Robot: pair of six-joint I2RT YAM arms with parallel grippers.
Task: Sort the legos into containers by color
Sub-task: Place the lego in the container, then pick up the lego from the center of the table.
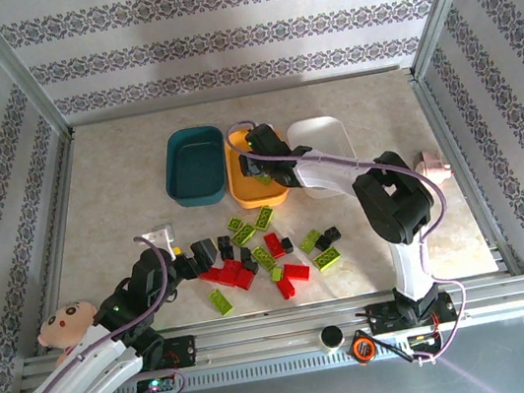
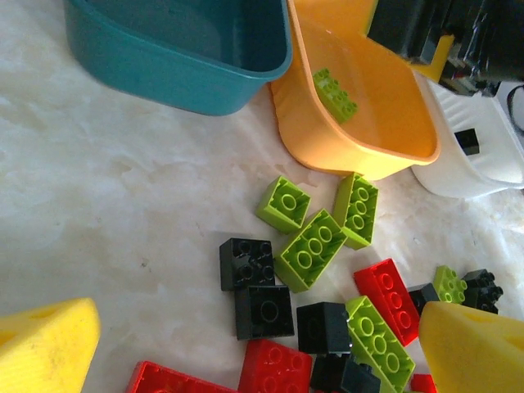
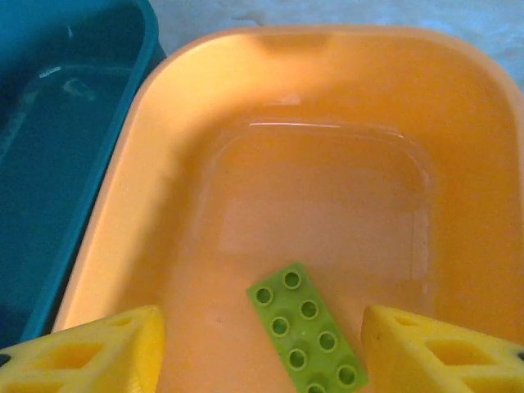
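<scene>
Legos (image 1: 256, 252) lie loose on the table (image 1: 110, 181) just ahead of my bases, a mixed scatter of red, lime green and black bricks, some touching one another. My left gripper (image 2: 258, 315) hangs low at the near left edge of that scatter, jaws spread wide and holding nothing. Its yellow fingers (image 2: 49, 348) touch no brick that I can see. Further to my left, at the table's near edge, lies a doll (image 1: 63, 326). Beyond the scatter three trays stand in a row, close side by side: the teal tray (image 1: 196, 167) on the left, the orange-yellow tray (image 1: 247, 194) in the middle, the white tray (image 1: 317, 133) on the right. My right gripper (image 3: 262, 319) hangs over the orange-yellow tray, pointing down into it, jaws parted and gripping nothing. A lime brick (image 3: 307, 336) lies flat, studs up, on that tray's floor between my two fingertips, with a clear gap on its left side. A single black brick (image 2: 467, 141) rests in the white tray.
</scene>
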